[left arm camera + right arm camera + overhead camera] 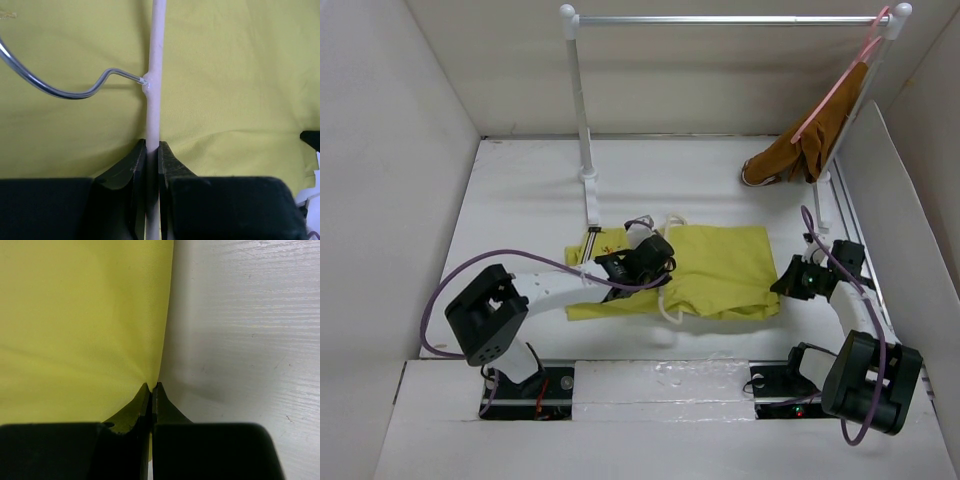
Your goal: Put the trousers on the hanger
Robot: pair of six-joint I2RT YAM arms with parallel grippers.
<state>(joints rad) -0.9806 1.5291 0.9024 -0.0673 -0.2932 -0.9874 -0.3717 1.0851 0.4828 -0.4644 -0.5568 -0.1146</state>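
**Position.** The trousers (720,270) lay flat at the centre of the table (520,200), with the striped waistband end toward 9 o'clock in the top view. The hanger (154,75) lay on the cloth, its rod running from 12 to 6 o'clock, and both ends of the loop showed just past the cloth edges. In the left wrist view its metal hook (60,90) curved away toward 9 o'clock. It could not be told whether any cloth passed through the loop.

**End effectors.** The left gripper (152,147) was closed narrow on the hanger rod, just at 6 o'clock of the hook joint. The right gripper (151,387) was pinched shut on the trousers' 3 o'clock edge, where the cloth met bare table.

**Probable faults and causes.**
- Hanger rotation: the rod was slim and round, and it was held at one point only. A lift would likely let it twist in the jaws and swing the hook.
- Lost cloth: the right pinch took only a thin margin. A pull toward 9 o'clock could slip it free, or carry one layer and leave the rest.
- Bunching: cloth drawn across the rod could pile against the left fingers or drag the hanger off line.
- Arm contact: both wrists would converge over the rod.

**Surroundings.** The rail (720,19), the pink hanger (840,85) and the rust-brown garment (795,150), at 12 to 1 o'clock, stood well apart and posed little hazard.
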